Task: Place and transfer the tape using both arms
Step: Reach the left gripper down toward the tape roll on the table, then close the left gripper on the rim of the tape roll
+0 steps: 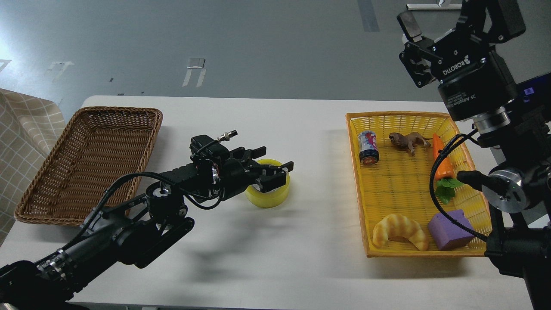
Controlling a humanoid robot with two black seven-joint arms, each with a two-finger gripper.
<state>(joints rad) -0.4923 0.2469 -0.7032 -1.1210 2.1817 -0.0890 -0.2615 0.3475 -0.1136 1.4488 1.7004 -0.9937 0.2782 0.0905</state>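
The yellow tape roll [270,198] lies flat on the white table [275,258], left of the middle. My left gripper [277,158] has come down low over the roll. Its jaws are open, with one finger [258,151] behind the roll and the other [279,168] over the roll's top, hiding the grey core. I cannot tell whether the fingers touch the roll. My right gripper [432,19] is raised high at the top right, above the far end of the yellow basket. It is open and empty, with one finger partly cut off by the frame's top edge.
An empty brown wicker basket [86,163] stands at the left. A yellow basket [357,181] at the right holds a can [368,147], a toy lion [409,140], a carrot [441,163], a croissant [400,231] and a purple block [452,229].
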